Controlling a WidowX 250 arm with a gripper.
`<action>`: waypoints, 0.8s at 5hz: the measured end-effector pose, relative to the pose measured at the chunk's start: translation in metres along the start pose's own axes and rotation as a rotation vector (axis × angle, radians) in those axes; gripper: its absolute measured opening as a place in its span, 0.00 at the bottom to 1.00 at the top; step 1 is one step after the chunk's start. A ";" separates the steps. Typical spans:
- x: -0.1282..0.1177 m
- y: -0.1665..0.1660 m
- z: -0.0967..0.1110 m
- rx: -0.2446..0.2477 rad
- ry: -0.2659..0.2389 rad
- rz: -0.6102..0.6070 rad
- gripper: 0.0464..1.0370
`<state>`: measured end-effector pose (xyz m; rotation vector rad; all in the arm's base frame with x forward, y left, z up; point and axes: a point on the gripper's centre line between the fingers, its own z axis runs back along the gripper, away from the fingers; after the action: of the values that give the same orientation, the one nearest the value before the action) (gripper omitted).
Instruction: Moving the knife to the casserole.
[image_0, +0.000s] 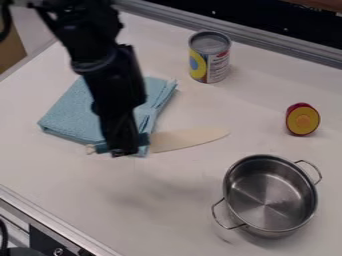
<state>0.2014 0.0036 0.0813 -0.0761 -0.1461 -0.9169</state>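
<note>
The black gripper (124, 150) hangs over the left-centre of the table, right at the handle of the knife, covering its middle. It holds the handle. The knife (188, 139) has a pale blade pointing right and a teal handle whose end shows left of the gripper, beside the front edge of the folded cloth. The casserole (270, 197) is a steel pot with two wire handles, standing upright at the lower right, without a lid, and looks empty inside. It is apart from the blade tip.
A folded light blue cloth (75, 112) lies behind and under the arm. A tin can (210, 57) stands at the back centre, and a small red and yellow object (302, 120) sits at the right. Metal rails edge the table (40, 165) at back and front left.
</note>
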 end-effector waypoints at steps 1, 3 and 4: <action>0.027 -0.011 -0.012 -0.024 0.020 0.022 0.18; 0.070 -0.040 -0.039 -0.041 0.019 0.131 0.18; 0.089 -0.047 -0.044 -0.051 -0.010 0.177 0.18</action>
<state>0.2215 -0.1004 0.0517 -0.1391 -0.1231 -0.7433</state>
